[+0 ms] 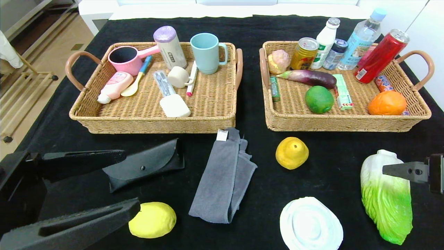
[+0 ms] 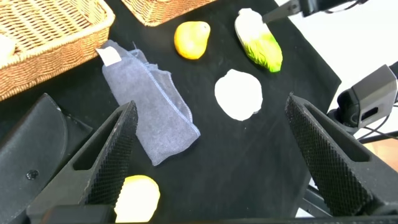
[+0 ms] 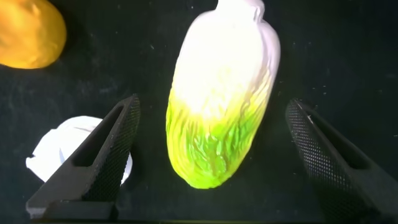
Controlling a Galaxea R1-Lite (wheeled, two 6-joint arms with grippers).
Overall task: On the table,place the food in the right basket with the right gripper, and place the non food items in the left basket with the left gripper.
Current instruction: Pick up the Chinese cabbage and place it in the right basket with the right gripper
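Both pairs of jaws are spread wide, with nothing grasped. On the table, the right gripper (image 3: pixel 208 165) is held above the white-and-green plastic cabbage (image 1: pixel 386 196), which is seen between its two black fingers (image 3: pixel 102 155) in the right wrist view and lies at about 4 o'clock on the black tablecloth (image 1: pixel 312 166). The left gripper (image 1: pixel 130 184) is held low at 8 o'clock, its fingertips near the black leather glasses case (image 1: pixel 144 168) and just beside the yellow plastic lemon (image 1: pixel 152 219).

A folded grey cloth (image 1: pixel 223 177) is laid at the centre, its white tag touching the front wall of the left wicker basket (image 1: pixel 152 123) at 11 o'clock. A yellow plastic pear (image 1: pixel 292 152) is set just past centre toward 4 o'clock, in front of the right wicker basket (image 1: pixel 343 123). A white oval lid-like dish (image 1: pixel 310 224) is placed at 5 o'clock, near the cabbage but apart from it.

Cups, a pink ladle, a tube and a brush are held in the left basket. Bottles, cans, a purple eggplant (image 1: pixel 310 78), a green lime (image 1: pixel 319 99) and an orange (image 1: pixel 386 103) are held in the right basket.
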